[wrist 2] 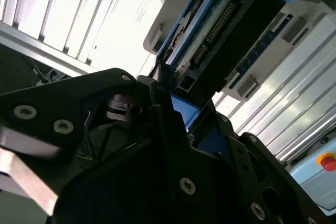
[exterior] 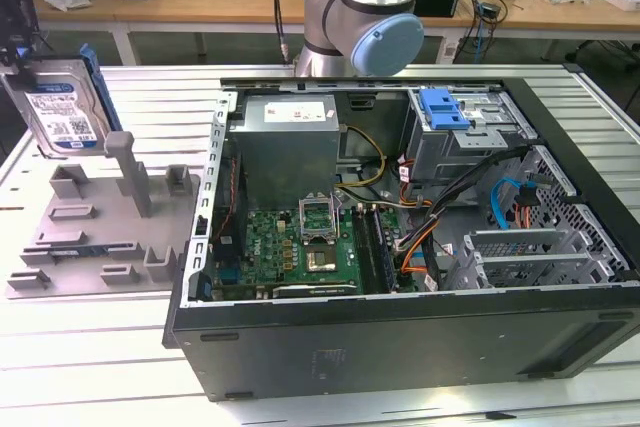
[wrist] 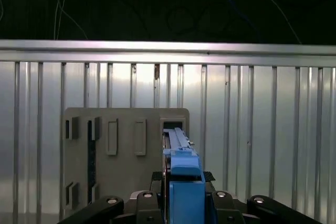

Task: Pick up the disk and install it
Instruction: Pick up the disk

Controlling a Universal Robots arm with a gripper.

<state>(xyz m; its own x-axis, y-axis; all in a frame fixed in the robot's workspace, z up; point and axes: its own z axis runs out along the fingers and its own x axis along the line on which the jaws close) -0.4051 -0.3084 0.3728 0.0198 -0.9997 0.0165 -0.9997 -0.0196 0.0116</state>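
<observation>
The disk (exterior: 60, 107), a silver hard drive with a white-and-blue label in a blue rail bracket, stands upright at the exterior view's far left. It is over the back corner of the grey fixture (exterior: 100, 227). My gripper (exterior: 20, 47) is shut on its upper end. In the first wrist view the disk (wrist: 181, 174) shows edge-on between the black fingers of the gripper (wrist: 181, 203), above the fixture (wrist: 126, 145). The second wrist view shows the connector side of the disk (wrist 2: 226, 30) reaching out from the gripper (wrist 2: 178, 119). I cannot tell whether its lower edge touches the fixture.
An open computer case (exterior: 400, 337) lies on the slatted metal table (exterior: 90, 367), to the exterior view's right of the fixture. Inside are a motherboard, cables and a grey drive cage with a blue latch (exterior: 445, 107). The arm's base (exterior: 360, 17) stands behind the case.
</observation>
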